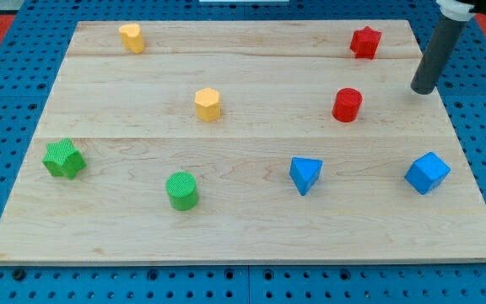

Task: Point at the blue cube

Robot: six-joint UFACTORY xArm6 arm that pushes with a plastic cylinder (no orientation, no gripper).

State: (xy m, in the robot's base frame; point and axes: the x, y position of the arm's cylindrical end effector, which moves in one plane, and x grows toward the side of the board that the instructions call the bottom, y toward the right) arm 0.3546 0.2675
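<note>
The blue cube [427, 173] sits near the view's right edge of the wooden board [243, 219], toward the bottom. My tip [423, 89] is at the board's right side, above the cube in the view and well apart from it. The tip touches no block. The red cylinder [347, 105] is the nearest block, to the tip's left. A blue triangular block [305, 175] lies left of the cube.
A red star block [365, 42] is at the top right. A yellow heart block is at the top left, a yellow hexagonal block [207, 104] near the middle. A green star block [63, 159] and green cylinder [181, 190] are at the lower left.
</note>
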